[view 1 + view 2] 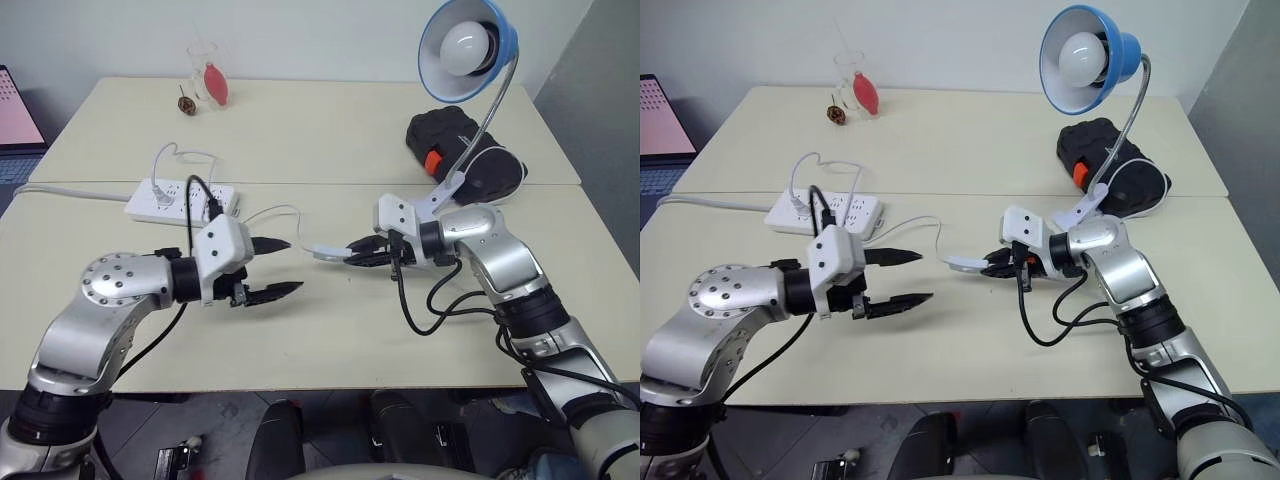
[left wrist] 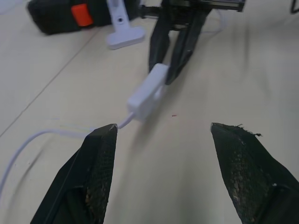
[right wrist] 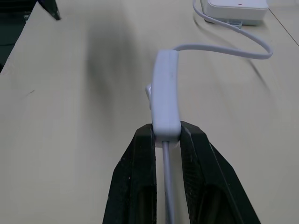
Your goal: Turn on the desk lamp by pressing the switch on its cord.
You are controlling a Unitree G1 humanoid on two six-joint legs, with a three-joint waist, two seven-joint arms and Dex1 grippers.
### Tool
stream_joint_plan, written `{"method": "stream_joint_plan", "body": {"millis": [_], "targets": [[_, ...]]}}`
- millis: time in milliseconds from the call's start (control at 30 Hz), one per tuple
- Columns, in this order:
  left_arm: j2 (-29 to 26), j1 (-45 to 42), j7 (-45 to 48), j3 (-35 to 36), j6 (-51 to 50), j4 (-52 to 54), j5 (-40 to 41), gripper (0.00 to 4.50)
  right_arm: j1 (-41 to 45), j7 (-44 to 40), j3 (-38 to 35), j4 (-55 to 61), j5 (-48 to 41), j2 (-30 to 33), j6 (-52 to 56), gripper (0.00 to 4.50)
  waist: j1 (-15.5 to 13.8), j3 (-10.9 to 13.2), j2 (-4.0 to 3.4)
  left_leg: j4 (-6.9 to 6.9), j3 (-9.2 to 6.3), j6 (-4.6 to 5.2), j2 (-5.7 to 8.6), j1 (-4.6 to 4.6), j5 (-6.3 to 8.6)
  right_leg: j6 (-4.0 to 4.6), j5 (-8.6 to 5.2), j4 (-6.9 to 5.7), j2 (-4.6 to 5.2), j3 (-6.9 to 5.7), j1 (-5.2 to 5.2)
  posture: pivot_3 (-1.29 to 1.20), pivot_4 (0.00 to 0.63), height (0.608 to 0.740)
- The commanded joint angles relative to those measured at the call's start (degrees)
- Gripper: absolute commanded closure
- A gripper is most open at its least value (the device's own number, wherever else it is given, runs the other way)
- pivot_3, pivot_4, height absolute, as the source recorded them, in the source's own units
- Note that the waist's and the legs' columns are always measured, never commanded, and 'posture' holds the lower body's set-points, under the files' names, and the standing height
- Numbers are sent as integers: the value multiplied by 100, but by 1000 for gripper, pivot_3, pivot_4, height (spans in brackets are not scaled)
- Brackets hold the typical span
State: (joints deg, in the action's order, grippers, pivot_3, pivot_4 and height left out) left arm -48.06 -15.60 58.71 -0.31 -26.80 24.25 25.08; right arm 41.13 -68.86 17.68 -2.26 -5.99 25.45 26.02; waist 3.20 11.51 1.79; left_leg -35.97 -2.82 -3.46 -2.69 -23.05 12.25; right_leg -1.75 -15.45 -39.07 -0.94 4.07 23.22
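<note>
1. The switch (image 1: 325,251) hangs just above the table (image 1: 330,340), its long axis running from my right hand (image 1: 352,252) toward my left hand (image 1: 282,266).
2. My right hand is clamped on the switch's near end, the cord (image 1: 272,213) trailing toward the power strip (image 1: 182,201).
3. My left hand is spread wide, empty, just short of the switch's free end.
4. The desk lamp (image 1: 467,45) looks unlit.

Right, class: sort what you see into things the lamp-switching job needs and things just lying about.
Needed for the job:
- desk lamp
- switch, pinched at one end by the right gripper
- cord
- left gripper, open
- power strip

Just lying about:
- black bag
- glass with a red thing in it
</note>
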Motion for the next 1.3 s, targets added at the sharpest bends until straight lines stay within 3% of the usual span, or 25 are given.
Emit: {"method": "stream_joint_plan", "body": {"millis": [33,500,1100,1300], "targets": [[-61,-299,229,-240,201,-100,-179,1193,-48,100,38,578,-133,61,299,4129,8,0,0,0,1,0,0,0,0,0,0,0,0,1,0,0,150,740],[285,-826,521,-870,1095,-1212,-958,1193,-40,197,314,994,-103,213,597,4129,4,0,1,0,0,0,1,-2,0,0,0,3,-1,0,1,0,150,740],[768,-1130,492,-1109,1188,-1502,-1234,1193,30,220,438,1068,-127,155,628,4129,1,0,1,-2,0,0,2,-4,0,-1,0,2,0,0,1,0,150,740],[816,-1221,519,-1206,1364,-1690,-1423,2365,46,236,470,1085,-136,129,632,4129,1,0,1,-2,-1,0,2,-4,0,-1,0,2,-1,0,1,0,150,740]]}}
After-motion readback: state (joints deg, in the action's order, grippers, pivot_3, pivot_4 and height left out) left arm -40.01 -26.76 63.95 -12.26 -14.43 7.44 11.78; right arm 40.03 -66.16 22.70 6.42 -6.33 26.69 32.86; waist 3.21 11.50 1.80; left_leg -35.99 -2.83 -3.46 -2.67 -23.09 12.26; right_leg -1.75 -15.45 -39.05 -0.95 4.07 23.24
